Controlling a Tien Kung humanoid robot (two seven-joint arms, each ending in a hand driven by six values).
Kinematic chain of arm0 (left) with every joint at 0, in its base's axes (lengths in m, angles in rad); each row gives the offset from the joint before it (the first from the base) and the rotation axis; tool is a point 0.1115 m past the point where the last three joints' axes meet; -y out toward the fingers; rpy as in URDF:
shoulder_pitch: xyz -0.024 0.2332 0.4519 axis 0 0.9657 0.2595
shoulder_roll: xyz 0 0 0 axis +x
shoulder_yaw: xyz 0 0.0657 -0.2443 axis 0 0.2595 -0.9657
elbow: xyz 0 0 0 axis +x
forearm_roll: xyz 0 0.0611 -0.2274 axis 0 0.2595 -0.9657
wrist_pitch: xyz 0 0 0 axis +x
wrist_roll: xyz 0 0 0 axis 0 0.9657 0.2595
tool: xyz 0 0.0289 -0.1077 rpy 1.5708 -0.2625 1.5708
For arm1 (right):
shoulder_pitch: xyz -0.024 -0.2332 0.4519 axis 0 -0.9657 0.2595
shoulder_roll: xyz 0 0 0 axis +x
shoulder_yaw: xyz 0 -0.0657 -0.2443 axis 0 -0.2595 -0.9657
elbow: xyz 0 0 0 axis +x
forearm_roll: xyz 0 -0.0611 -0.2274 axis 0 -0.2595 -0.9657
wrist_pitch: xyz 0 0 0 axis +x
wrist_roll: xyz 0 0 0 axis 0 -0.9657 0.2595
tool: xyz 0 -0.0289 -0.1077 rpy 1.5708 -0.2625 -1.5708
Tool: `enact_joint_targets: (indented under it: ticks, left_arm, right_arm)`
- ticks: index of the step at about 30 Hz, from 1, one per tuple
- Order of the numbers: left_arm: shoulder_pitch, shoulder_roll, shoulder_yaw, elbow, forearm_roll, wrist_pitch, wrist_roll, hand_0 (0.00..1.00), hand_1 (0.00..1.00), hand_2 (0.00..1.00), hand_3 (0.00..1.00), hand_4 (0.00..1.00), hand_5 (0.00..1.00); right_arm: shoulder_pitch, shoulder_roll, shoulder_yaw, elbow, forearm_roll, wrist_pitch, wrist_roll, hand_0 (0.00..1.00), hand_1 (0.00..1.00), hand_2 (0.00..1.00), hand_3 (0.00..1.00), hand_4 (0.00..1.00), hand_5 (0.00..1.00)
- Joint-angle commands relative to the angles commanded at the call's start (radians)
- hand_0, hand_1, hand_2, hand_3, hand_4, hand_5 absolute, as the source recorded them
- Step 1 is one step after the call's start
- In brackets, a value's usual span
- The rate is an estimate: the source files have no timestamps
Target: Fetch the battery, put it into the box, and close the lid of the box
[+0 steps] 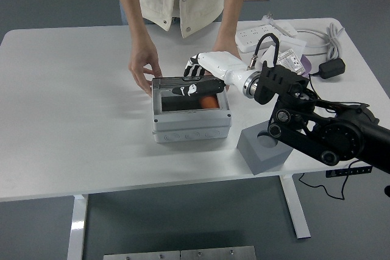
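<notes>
I see the orange battery [209,102] already inside the box [191,123]. My right hand [198,74] rests flat, fingers open, pushing the clear lid [189,92] down, still about half open. Only the closing is left.

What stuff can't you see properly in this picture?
- Head view: the orange battery in the box is partly covered by the clear lid and the robot's right hand.
- The person's hand is mostly behind the robot's wrist.
- The person's head is cut off at the top edge.
- The left hand isn't in view.
</notes>
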Motion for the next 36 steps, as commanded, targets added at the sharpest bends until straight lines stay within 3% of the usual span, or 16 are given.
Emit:
enact_joint_targets:
  ticks: [14,23,28,36]
  left_arm:
    - [-0.001,-0.003,-0.005,0.000,0.006,-0.001,0.002,0.596,0.758,0.609,0.482,0.045,0.002]
    - [0.002,-0.014,-0.020,0.000,0.022,-0.002,0.003,0.595,0.758,0.608,0.482,0.044,0.002]
    - [0.005,-0.019,-0.029,0.000,0.032,-0.002,0.001,0.595,0.758,0.607,0.482,0.043,0.002]
    - [0.006,-0.027,-0.029,0.000,0.034,0.000,-0.005,0.595,0.758,0.607,0.482,0.044,0.002]
  right_arm:
    - [-0.021,-0.027,0.048,0.074,0.007,0.063,-0.028,0.606,0.556,0.624,0.653,0.964,0.884]
    - [-0.180,-0.043,0.265,0.147,-0.048,0.088,-0.004,0.607,0.554,0.621,0.652,0.960,0.893]
    - [-0.288,-0.051,0.399,0.186,-0.071,0.041,0.048,0.610,0.554,0.617,0.653,0.957,0.896]
    - [-0.457,-0.051,0.593,0.221,0.047,-0.116,0.221,0.612,0.550,0.612,0.646,0.961,0.901]
